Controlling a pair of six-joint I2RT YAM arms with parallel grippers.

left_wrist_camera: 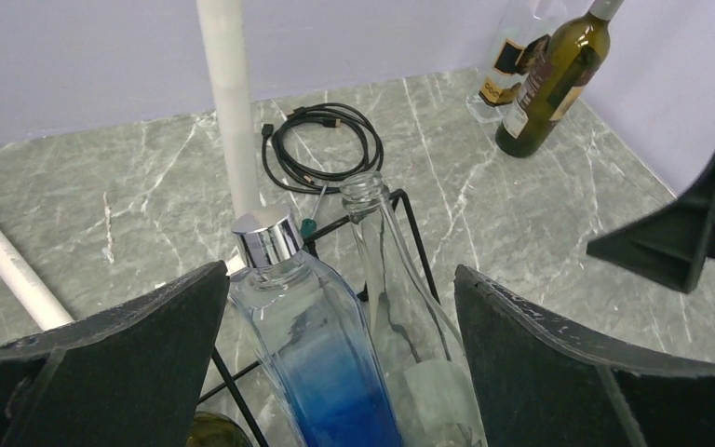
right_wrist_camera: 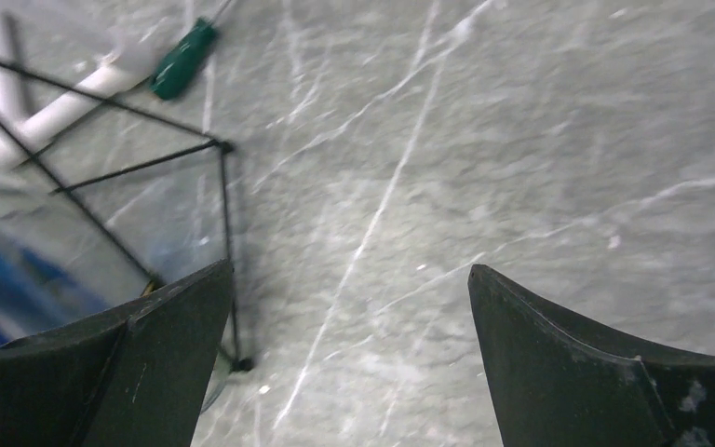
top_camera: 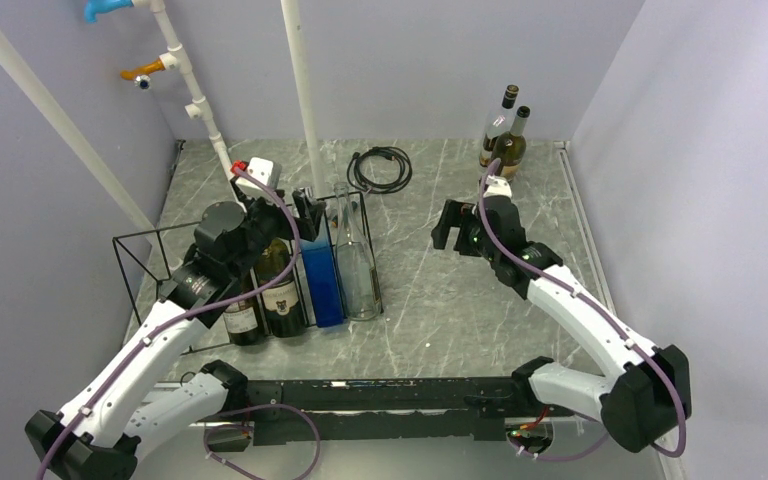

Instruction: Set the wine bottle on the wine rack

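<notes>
On wine rack (top_camera: pixel 155 232), blue bottle (top_camera: pixel 322 285) points neck rearward; left gripper (left_wrist_camera: pixel 340 275), right gripper (right_wrist_camera: pixel 350 270) spread.

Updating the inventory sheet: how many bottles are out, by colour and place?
Dark bottles in the wine rack: 2
Blue bottle in the rack: 1
Clear bottle in the rack: 1
Corner bottles, standing upright: 2
Total: 6
</notes>
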